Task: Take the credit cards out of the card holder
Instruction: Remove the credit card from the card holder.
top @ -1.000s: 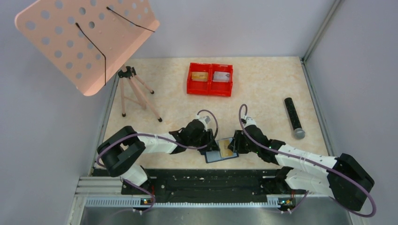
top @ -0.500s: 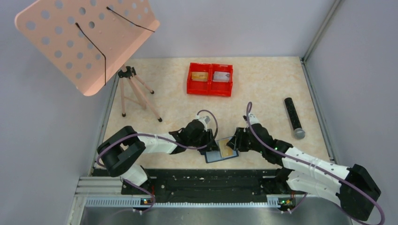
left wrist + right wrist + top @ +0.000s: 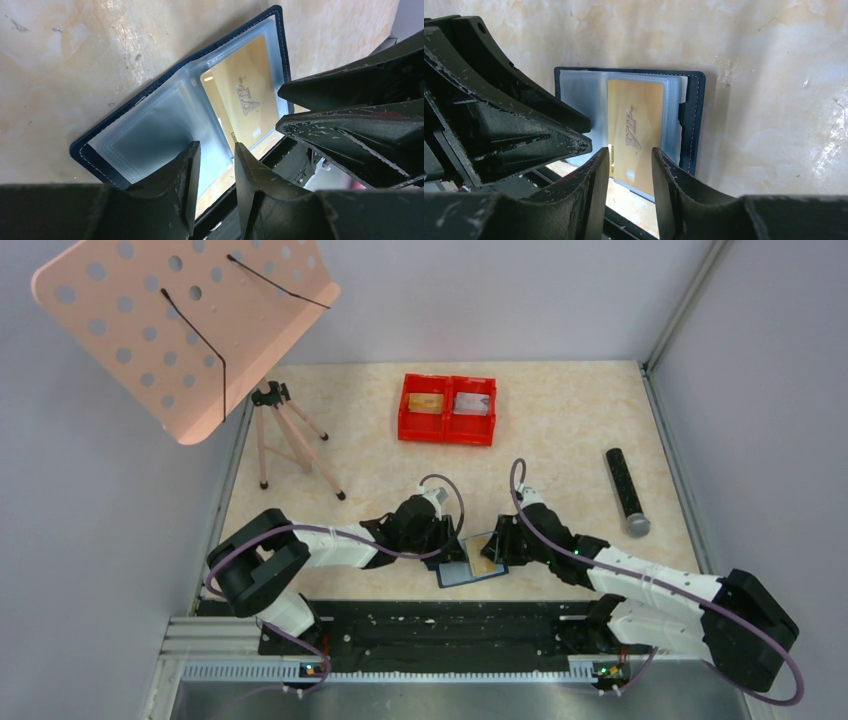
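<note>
Beige marbled table [image 3: 560, 430], grey walls on three sides. The wallet [image 3: 458, 576] lies open and flat close to the table's near edge, between the two arms. From overhead both wrists crowd over it, so I only see part of it there.

Left wrist view: wallet [image 3: 150, 130] spread open, its navy border framing cloudy plastic sleeves [image 3: 145, 145]. A gold card [image 3: 245, 105] sits in the sleeve of one half, with raised "VIP" lettering. The other half looks empty, though the plastic is too hazy to be sure.

The left gripper [image 3: 215, 185] is over the wallet's near edge, fingers a narrow gap apart and closed on nothing. Whether the tips press the sleeve, I cannot tell.

The right gripper [image 3: 629, 170] is at the gold card's [image 3: 634, 115] near end, fingers parted and astride it without clamping. Its fingers hide only a corner of that end of the card. The left gripper [image 3: 589, 135] blocks the wallet's [image 3: 694, 120] other half in this view.

Well beyond the wallet, a red tray [image 3: 447, 430] holds a tan card [image 3: 427, 403] in its left compartment and a grey card [image 3: 472, 403] in its right; their print is too small to read. A black cylinder [image 3: 627, 490] lies far to the wallet's right. A tripod [image 3: 290, 435] stands beyond the wallet to the left, and a pink board [image 3: 185, 325] with holes hangs past that.
</note>
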`<action>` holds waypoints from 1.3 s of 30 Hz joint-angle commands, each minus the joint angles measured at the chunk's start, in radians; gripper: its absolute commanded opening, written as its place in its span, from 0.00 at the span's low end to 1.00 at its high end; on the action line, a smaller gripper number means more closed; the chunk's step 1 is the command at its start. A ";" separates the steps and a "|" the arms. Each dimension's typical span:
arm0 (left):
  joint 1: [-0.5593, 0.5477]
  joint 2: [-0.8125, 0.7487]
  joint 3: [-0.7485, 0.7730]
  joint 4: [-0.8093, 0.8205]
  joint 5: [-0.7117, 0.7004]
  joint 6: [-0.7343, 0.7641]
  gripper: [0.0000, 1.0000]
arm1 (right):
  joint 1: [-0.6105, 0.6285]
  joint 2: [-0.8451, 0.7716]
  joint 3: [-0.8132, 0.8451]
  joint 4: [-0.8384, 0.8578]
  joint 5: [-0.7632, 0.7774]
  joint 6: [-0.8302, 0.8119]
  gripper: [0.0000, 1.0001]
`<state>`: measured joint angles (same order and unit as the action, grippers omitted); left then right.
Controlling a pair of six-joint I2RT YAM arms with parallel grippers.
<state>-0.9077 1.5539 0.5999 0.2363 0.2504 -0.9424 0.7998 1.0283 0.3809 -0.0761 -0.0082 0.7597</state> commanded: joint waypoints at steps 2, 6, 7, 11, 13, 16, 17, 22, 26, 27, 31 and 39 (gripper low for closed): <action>-0.003 0.003 -0.011 0.020 -0.008 -0.006 0.37 | -0.011 0.015 0.003 0.050 0.043 -0.004 0.37; -0.002 0.011 -0.002 0.020 -0.004 -0.007 0.37 | -0.011 0.037 -0.014 0.078 0.042 -0.004 0.37; -0.002 0.013 0.001 0.021 -0.003 -0.008 0.37 | -0.010 0.043 -0.017 0.085 0.038 -0.002 0.37; -0.002 0.019 0.003 0.024 0.000 -0.009 0.37 | -0.011 0.067 -0.042 0.128 0.016 0.010 0.37; -0.002 0.021 0.003 0.026 0.002 -0.011 0.37 | -0.010 0.079 -0.046 0.134 0.011 0.014 0.37; -0.002 0.021 0.003 0.030 0.003 -0.013 0.36 | -0.010 0.088 -0.054 0.141 0.015 0.016 0.37; -0.002 0.021 0.003 0.029 0.001 -0.013 0.36 | -0.011 0.087 -0.056 0.143 0.014 0.018 0.36; -0.002 0.033 0.004 0.038 -0.001 -0.015 0.36 | -0.010 0.080 -0.070 0.166 0.012 0.032 0.36; -0.002 0.041 0.002 0.051 0.004 -0.019 0.36 | -0.010 0.074 -0.084 0.189 -0.025 0.048 0.34; -0.002 0.041 0.001 0.053 0.006 -0.021 0.35 | -0.011 0.074 -0.089 0.196 -0.029 0.052 0.33; -0.002 0.035 0.006 0.051 0.010 -0.021 0.35 | -0.011 0.076 -0.100 0.212 -0.035 0.062 0.29; -0.002 0.027 0.012 0.044 0.016 -0.024 0.28 | -0.010 0.069 -0.102 0.205 -0.027 0.067 0.26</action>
<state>-0.9077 1.5799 0.6003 0.2691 0.2649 -0.9680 0.7952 1.1034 0.2882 0.1200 -0.0288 0.8162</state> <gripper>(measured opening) 0.302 0.259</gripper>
